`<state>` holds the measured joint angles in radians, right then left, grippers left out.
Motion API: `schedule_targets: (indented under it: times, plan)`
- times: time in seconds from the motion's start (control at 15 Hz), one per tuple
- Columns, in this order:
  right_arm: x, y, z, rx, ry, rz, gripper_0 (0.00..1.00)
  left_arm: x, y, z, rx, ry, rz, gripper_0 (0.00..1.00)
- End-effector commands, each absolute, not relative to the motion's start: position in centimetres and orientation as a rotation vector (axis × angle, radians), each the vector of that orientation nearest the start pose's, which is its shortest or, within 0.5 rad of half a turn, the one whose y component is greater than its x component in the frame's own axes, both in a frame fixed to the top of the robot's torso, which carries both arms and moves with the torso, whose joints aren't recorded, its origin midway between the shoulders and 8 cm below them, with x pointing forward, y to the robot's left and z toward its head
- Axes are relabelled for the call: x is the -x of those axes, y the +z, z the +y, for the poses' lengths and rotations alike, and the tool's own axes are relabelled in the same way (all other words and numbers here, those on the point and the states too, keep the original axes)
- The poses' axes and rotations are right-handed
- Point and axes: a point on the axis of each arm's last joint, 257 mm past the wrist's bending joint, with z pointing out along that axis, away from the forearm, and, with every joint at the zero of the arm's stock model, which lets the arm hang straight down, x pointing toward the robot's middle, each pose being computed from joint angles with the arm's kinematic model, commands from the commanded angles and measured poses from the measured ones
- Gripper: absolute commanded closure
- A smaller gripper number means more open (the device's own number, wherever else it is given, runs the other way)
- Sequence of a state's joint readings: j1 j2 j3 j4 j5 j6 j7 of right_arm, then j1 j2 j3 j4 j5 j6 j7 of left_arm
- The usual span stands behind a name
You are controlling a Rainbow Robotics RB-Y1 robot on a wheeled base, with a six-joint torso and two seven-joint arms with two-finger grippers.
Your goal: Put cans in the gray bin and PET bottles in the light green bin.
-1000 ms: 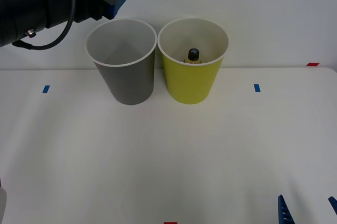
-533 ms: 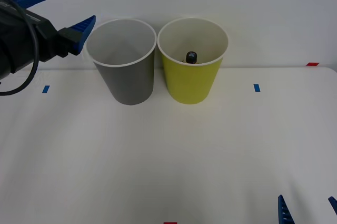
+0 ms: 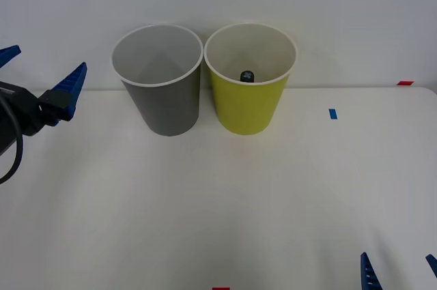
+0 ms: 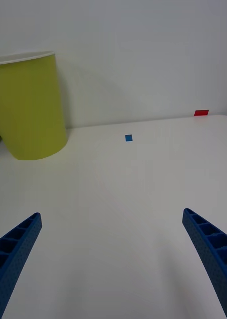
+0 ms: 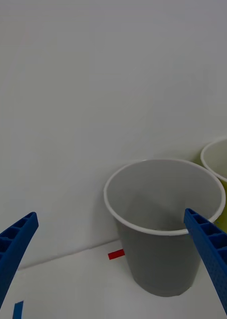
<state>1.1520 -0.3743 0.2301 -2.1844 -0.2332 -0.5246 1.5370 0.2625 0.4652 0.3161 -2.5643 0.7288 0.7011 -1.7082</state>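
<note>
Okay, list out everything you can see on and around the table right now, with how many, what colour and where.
gray bin: one, dark gray outside, white inside, at the table's far edge, on the left of the pair.
light green bin: one, yellow-green outside, white inside, beside the gray bin on its right.
PET bottle: one, black cap showing, inside the light green bin.
blue tape marks: two, on the table left of the gray bin and right of the light green bin.
red tape marks: three, at the far right edge, at the middle of the near edge and behind the gray bin.
table: one, white.
left pincer: blue fingers, open, at the left, off to the side of the gray bin.
right pincer: blue fingers, open, low at the near right corner.
</note>
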Motion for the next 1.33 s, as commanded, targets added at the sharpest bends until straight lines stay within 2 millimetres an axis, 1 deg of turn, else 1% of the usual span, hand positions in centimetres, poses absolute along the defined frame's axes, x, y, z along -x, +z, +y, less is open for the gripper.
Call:
schedule_targets:
  times: [0.07, 0.27, 0.4, 0.47, 0.6, 0.73, 0.8, 1.0, 1.13, 1.2, 1.33]
  plan:
    - [-21.7, -22.4, -27.0, -0.073, 0.060, 1.609, 0.02, -39.1, -2.9, 27.8, -0.223, -0.075, 1.514, 0.00]
    - [-21.7, -22.4, -27.0, -0.073, 0.060, 1.609, 0.02, -37.3, -5.8, 28.1, -0.190, -0.086, 1.556, 0.00]
    - [-21.7, -22.4, -27.0, -0.073, 0.060, 1.609, 0.02, -36.5, -7.2, 28.2, -0.180, -0.092, 1.592, 0.00]
    - [-21.7, -22.4, -27.0, -0.073, 0.060, 1.609, 0.02, -36.1, -7.7, 28.3, -0.171, -0.085, 1.591, 0.00]
    - [-21.7, -22.4, -27.0, -0.073, 0.060, 1.609, 0.02, -35.3, -8.5, 28.3, -0.204, -0.037, 1.593, 0.00]
    - [-21.7, -22.4, -27.0, -0.073, 0.060, 1.609, 0.02, -34.8, -8.9, 28.6, -0.179, -0.034, 1.575, 0.00]
    - [-21.7, -22.4, -27.0, -0.073, 0.060, 1.609, 0.02, -34.4, -9.7, 28.7, -0.152, -0.032, 1.551, 0.00]
    - [-21.7, -22.4, -27.0, -0.073, 0.060, 1.609, 0.02, -32.9, -11.7, 28.4, -0.099, -0.049, 1.552, 0.00]
    - [-21.7, -22.4, -27.0, -0.073, 0.060, 1.609, 0.02, -31.4, -13.5, 28.0, -0.071, -0.059, 1.542, 0.00]
    - [-21.7, -22.4, -27.0, -0.073, 0.060, 1.609, 0.02, -30.8, -14.0, 27.9, -0.076, -0.051, 1.535, 0.00]
    - [-21.7, -22.4, -27.0, -0.073, 0.060, 1.609, 0.02, -28.2, -15.2, 27.8, -0.098, -0.009, 1.539, 0.00]
